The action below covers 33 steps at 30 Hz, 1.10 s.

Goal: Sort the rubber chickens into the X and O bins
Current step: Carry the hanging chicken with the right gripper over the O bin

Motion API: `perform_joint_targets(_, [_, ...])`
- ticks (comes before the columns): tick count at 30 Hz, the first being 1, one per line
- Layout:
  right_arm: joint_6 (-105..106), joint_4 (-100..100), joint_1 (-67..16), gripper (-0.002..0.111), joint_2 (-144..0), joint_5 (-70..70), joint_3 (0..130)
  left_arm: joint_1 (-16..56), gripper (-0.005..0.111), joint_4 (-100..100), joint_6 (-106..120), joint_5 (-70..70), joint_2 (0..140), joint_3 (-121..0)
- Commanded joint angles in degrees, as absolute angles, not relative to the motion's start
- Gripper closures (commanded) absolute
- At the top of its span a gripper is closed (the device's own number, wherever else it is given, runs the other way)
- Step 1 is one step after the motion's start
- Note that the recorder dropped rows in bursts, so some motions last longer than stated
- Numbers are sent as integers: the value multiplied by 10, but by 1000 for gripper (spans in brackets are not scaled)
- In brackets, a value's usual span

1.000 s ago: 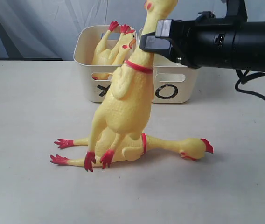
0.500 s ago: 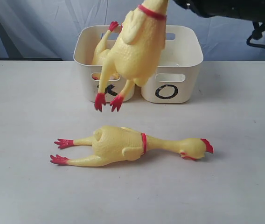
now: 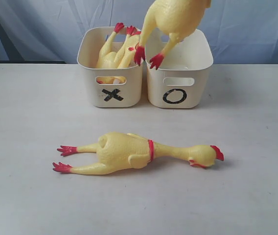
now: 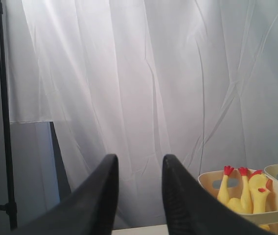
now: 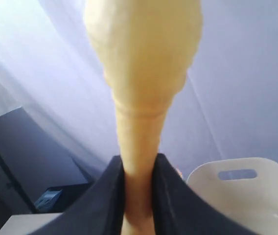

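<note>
Right gripper (image 5: 139, 160) is pinched on the neck of the held chicken (image 3: 175, 17). Its jaws press in from both sides and the plump body hangs away from the wrist camera. In the exterior view only the lower body and legs show. The gripper and the chicken's head are above the frame.

We see the held chicken's red feet (image 3: 148, 56) dangling at rim height of the O bin (image 3: 178, 81), on the side next to the X bin (image 3: 112, 81). One foot overlaps the line where the two bins meet. We cannot tell whether the feet touch a rim.

The two bins stand side by side, touching, at the back edge of the table (image 3: 26, 147), marks facing the front. The binned chickens (image 3: 114, 51) are stuffed in the X bin, feet up.

The lying chicken (image 3: 129, 152) is flat on the table, roughly mid-table toward the front edge. Its head points to the right edge and its feet to the left. It is well apart from both bins and both grippers.

Left gripper (image 4: 139, 161) has its fingers spread with nothing between them. It is raised and faces the white curtain (image 4: 144, 73), away from every chicken.
</note>
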<state>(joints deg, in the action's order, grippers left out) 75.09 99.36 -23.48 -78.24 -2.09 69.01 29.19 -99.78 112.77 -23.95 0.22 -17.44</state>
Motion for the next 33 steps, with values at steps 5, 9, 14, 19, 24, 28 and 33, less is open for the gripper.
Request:
perform_joint_targets(5, [740, 928, -234, 109, -794, -104, 723, 289, 76, -999, 1126, -238, 0, -172])
perform_joint_targets(9, [708, 891, -233, 109, -817, -139, 741, 289, 76, -999, 1126, -238, 0, -172])
perform_joint_targets(14, [629, 851, -193, 109, -857, -124, 773, 289, 76, -999, 1126, -238, 0, -172])
perform_joint_targets(19, [613, 851, -155, 109, -893, -106, 789, 289, 76, -999, 1126, -238, 0, -172])
perform_joint_targets(24, [613, 854, -114, 109, -946, -35, 821, 289, 76, -999, 1126, -238, 0, -172])
perform_joint_targets(28, [613, 853, -95, 109, -989, 25, 861, 289, 76, -999, 1126, -238, 0, -172])
perform_joint_targets(33, [620, 834, -92, 109, -1044, 69, 927, 289, 76, -999, 1126, -237, 0, -172])
